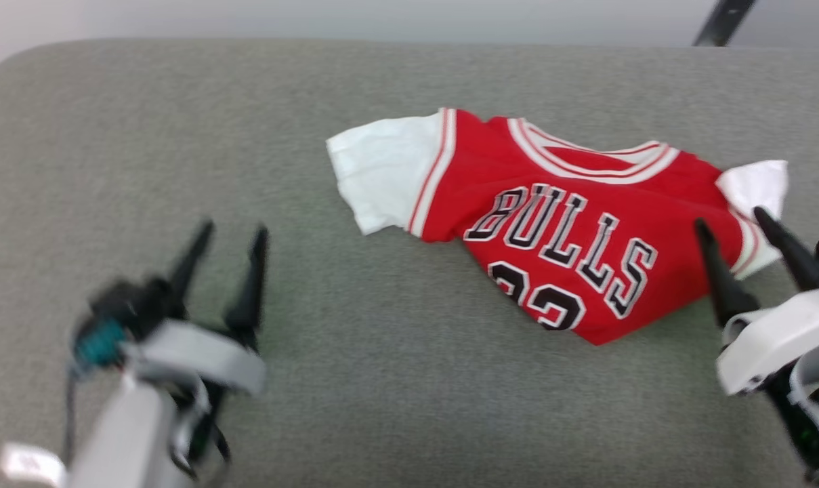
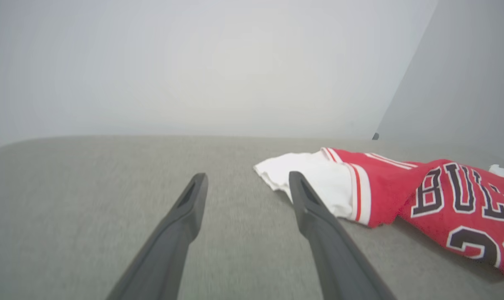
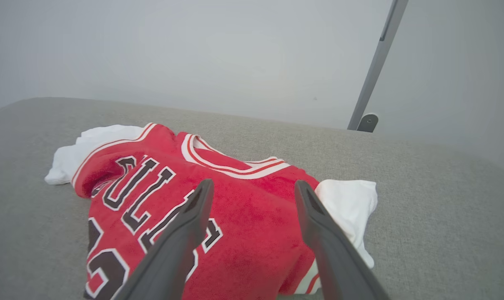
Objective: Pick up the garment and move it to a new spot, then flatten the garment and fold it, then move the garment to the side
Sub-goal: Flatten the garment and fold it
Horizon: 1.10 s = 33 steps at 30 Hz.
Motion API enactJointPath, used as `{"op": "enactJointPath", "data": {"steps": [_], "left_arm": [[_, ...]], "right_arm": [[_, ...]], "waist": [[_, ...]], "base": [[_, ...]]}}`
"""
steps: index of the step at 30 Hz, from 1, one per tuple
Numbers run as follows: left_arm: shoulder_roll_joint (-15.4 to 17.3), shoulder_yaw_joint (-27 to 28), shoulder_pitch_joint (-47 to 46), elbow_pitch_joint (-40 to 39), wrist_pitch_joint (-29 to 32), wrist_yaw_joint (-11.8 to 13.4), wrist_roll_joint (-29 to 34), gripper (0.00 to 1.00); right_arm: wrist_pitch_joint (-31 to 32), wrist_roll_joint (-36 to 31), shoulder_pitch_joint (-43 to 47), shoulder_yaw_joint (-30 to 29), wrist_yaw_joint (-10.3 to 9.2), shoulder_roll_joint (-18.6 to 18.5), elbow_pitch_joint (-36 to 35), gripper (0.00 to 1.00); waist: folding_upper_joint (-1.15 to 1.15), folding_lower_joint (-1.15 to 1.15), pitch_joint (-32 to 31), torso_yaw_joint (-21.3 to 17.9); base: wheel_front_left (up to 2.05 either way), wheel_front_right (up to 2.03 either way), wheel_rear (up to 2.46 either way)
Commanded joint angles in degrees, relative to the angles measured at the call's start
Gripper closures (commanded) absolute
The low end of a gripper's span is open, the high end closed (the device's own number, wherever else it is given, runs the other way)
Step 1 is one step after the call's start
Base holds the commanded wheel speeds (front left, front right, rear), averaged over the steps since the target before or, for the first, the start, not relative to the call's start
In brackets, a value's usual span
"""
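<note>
- A grey cloth-covered surface (image 1: pixel 382 379) spread under both arms, with a pale wall behind it.
- Nearest, the left pincer (image 1: pixel 234 228) stood over bare surface, its two dark fingers spread apart with nothing between them.
- The right pincer (image 1: pixel 731 218) also stood open and gripped nothing; its fingertips touched no cloth.
- The red shirt (image 1: pixel 558 203) lay rumpled with its lettering up, off to the right of the left pincer and under and just ahead of the right pincer's fingers.
- One white sleeve (image 2: pixel 314 183) reached toward the left pincer without touching it.
- Farthest, beyond the right pincer, a slanted grey pole (image 3: pixel 374 66) rose against the wall.
</note>
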Motion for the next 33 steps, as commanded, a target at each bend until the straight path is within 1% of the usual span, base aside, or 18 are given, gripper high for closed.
{"op": "enactJointPath", "data": {"steps": [1, 5, 6, 8, 10, 13, 14, 16, 21, 24, 27, 33], "left_arm": [[1.8, -0.4, -2.7, 0.2, 1.2, -0.2, -0.8, 0.0], [7.4, -2.7, -10.9, 1.3, 7.1, -0.2, -3.6, 0.0], [8.2, -3.4, -13.0, 2.0, 9.1, -0.2, -5.1, 0.0], [11.1, -5.7, -17.8, 3.8, 13.1, -0.2, -6.4, 0.0], [13.3, -8.0, -22.1, 6.2, 17.7, -0.2, -8.7, 0.0], [15.8, -12.4, -28.6, 10.3, 24.6, -0.2, -12.6, 0.0], [17.0, -14.7, -30.3, 11.2, 26.9, -0.2, -13.5, 0.0], [18.9, -18.3, -33.8, 12.5, 30.7, -0.2, -17.3, 0.0], [25.5, -27.0, -39.5, 16.6, 40.2, -0.2, -23.8, 0.0], [28.6, -31.3, -41.8, 18.7, 45.0, -0.2, -27.3, 0.0], [30.8, -34.5, -43.3, 19.3, 48.2, -0.2, -31.0, 0.0], [34.2, -39.9, -46.5, 18.4, 49.7, -0.2, -35.7, 0.0]], "right_arm": [[-0.6, 0.3, 1.5, 0.6, 0.03, 1.3, -1.5, 0.0], [-1.8, -0.3, 5.3, 2.6, 0.03, 3.9, -5.6, 0.0], [-2.3, -0.8, 5.9, 3.0, 0.03, 4.4, -6.6, 0.0], [-2.8, -0.8, 7.4, 3.9, 0.03, 5.8, -7.8, 0.0], [-3.6, -1.1, 8.1, 4.8, 0.03, 6.6, -9.1, 0.0], [-4.4, -1.0, 9.4, 6.2, 0.03, 7.8, -9.8, 0.0], [-4.8, -1.1, 9.4, 6.6, 0.03, 8.0, -9.9, 0.0], [-5.1, -0.9, 9.6, 7.8, 0.03, 8.5, -9.7, 0.0], [-6.4, -0.6, 7.7, 10.3, 0.03, 9.2, -8.4, 0.0], [-7.2, -0.6, 7.4, 11.2, 0.03, 9.4, -7.5, 0.0], [-7.7, -0.4, 7.0, 11.3, 0.03, 9.6, -6.6, 0.0], [-8.5, -0.5, 6.7, 11.5, 0.03, 9.8, -5.9, 0.0]], "waist": [[0.0, 0.0, -0.8, -2.5], [0.0, 0.0, 0.1, -5.2], [0.0, 0.0, 0.5, -6.1], [0.0, 0.0, 1.3, -7.6], [0.0, 0.0, 2.3, -9.2], [0.0, 0.0, 4.1, -11.6], [0.0, 0.0, 4.7, -12.5], [0.0, 0.0, 6.0, -14.3], [0.0, 0.0, 9.0, -18.8], [0.0, 0.0, 10.1, -20.6], [0.0, 0.0, 10.7, -21.8], [0.0, 0.0, 11.5, -22.6]], "base": [[0.0, 0.0, 0.0], [0.0, 0.0, 0.0], [0.0, 0.0, 0.0], [0.0, 0.0, 0.0], [0.0, 0.0, 0.0], [0.0, 0.0, 0.0], [0.0, 0.0, 0.0], [0.0, 0.0, 0.0], [0.0, 0.0, 0.0], [0.0, 0.0, 0.0], [0.0, 0.0, 0.0], [0.0, 0.0, 0.0]]}}
